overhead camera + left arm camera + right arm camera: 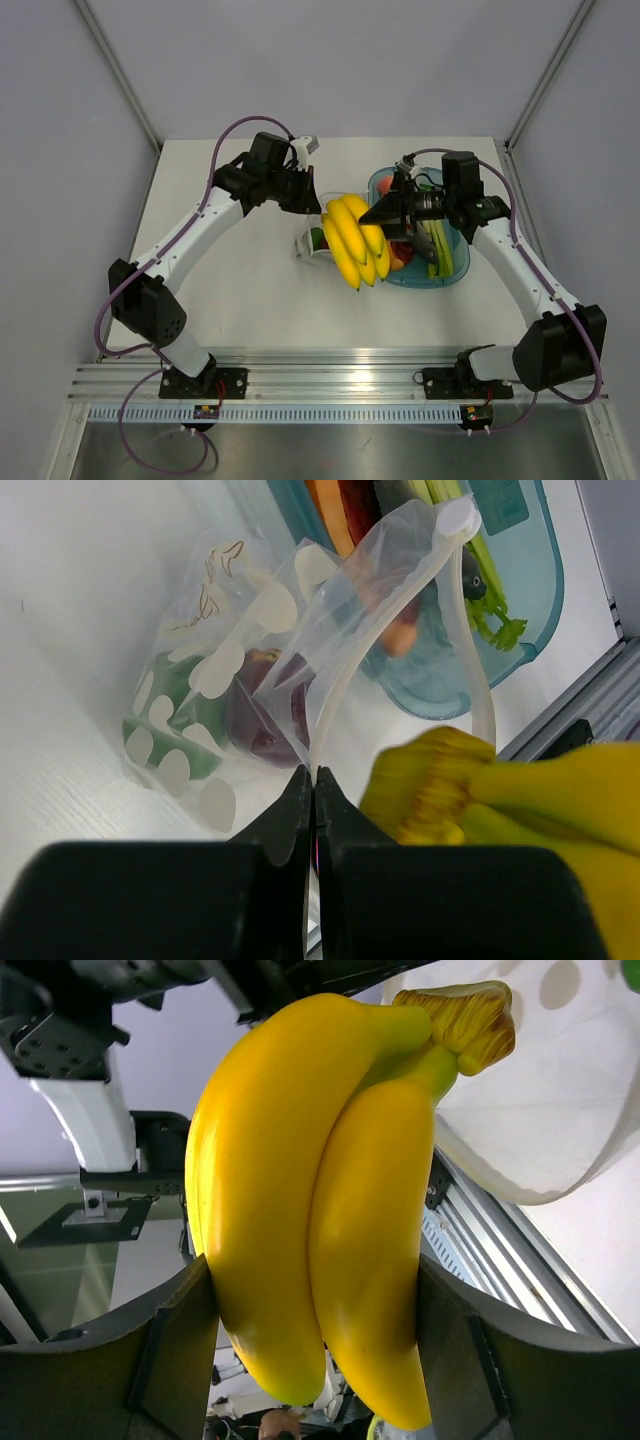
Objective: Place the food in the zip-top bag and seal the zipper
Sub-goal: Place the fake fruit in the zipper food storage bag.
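Note:
My right gripper [385, 213] is shut on the yellow banana bunch [353, 240] and holds it in the air over the bag's mouth; in the right wrist view the bunch [300, 1190] fills the space between the jaws of the gripper [315, 1340]. My left gripper [308, 198] is shut on the zip-top bag's mouth edge [312, 775] and holds it up and open. The clear bag [230, 680] with white blobs holds a green round fruit [180, 695] and a dark red apple [265, 720]. The zipper [400, 610] curves away from my fingers.
The teal oval tray [452, 268] lies right of the bag with orange, red and green pieces [435, 250] in it. An aluminium rail [330, 370] runs along the table's near edge. Grey walls stand on three sides.

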Action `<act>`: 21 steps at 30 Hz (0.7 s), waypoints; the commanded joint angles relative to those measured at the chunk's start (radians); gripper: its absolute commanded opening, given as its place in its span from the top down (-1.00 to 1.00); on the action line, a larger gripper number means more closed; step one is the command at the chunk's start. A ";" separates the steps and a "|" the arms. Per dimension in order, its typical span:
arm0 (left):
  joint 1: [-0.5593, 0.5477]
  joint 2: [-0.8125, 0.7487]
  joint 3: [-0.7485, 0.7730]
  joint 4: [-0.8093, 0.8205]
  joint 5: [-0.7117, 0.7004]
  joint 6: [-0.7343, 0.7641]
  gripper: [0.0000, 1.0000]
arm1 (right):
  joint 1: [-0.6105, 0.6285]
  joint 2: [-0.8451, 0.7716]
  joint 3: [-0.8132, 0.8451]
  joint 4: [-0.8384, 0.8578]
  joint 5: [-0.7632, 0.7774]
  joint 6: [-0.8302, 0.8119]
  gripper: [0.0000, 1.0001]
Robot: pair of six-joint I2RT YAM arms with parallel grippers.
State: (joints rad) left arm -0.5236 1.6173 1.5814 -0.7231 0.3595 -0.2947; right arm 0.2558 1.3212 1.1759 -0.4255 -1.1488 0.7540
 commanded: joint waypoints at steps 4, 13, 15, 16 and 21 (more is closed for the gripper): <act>-0.001 -0.048 -0.023 0.067 0.061 0.031 1.00 | 0.008 0.059 0.105 -0.065 0.081 0.028 0.77; -0.001 -0.068 -0.054 0.094 0.099 0.042 1.00 | 0.010 0.182 0.200 -0.208 0.170 0.021 0.67; -0.001 -0.066 -0.057 0.100 0.110 0.040 1.00 | 0.010 0.217 0.208 -0.232 0.185 0.031 0.63; -0.003 -0.066 -0.057 0.100 0.113 0.039 1.00 | 0.011 0.228 0.209 -0.243 0.192 0.044 0.61; -0.003 -0.073 -0.061 0.106 0.134 0.038 1.00 | 0.010 0.257 0.218 -0.251 0.236 0.105 0.48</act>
State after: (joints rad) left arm -0.5236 1.5978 1.5272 -0.6777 0.4435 -0.2687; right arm 0.2565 1.5757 1.3376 -0.6498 -0.9390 0.8040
